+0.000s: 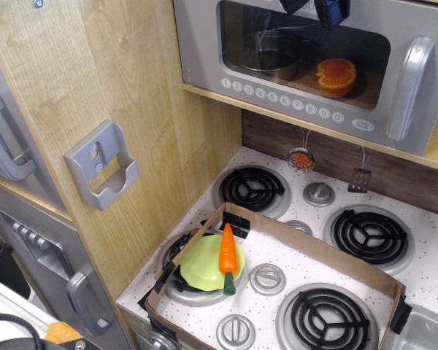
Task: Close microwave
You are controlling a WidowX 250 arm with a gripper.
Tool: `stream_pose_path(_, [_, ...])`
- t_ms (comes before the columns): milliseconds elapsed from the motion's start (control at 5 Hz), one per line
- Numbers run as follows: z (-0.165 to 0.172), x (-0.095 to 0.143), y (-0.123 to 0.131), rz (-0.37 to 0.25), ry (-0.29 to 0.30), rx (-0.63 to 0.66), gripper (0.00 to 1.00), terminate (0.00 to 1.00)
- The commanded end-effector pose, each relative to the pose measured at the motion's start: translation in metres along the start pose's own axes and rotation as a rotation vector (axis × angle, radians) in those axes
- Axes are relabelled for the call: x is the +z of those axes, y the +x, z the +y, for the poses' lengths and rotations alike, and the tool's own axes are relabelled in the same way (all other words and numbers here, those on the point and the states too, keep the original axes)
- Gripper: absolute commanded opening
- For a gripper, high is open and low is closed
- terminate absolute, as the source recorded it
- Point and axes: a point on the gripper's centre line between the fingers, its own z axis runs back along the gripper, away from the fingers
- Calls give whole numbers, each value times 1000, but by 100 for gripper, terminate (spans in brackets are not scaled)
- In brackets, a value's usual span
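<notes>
The microwave (pixel 314 65) sits on a shelf above the worktop's (pixel 431 277) back edge, its door looking nearly flush. The door is probably light, stiff plastic on a hinge, best pushed flat near the curved handle (pixel 410 87). The claw (pixel 317 9) hangs at the door's top edge, touching or just in front; I cannot tell its opening.

Microwave (pixel 204 51) door grey with dark window, white buttons. Carrot (pixel 228 250) orange, green tip. Plate (pixel 201 264) lime green. Bench (pixel 431 273) white, speckled. Side panel (pixel 131 87) light wood grain.
</notes>
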Motion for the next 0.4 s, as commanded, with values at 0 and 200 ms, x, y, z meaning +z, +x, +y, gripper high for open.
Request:
stream_pose_path(0, [-1,23,14,-60,29,-22,100,0])
stream_pose_path(200, [-1,23,14,-60,29,-22,100,100])
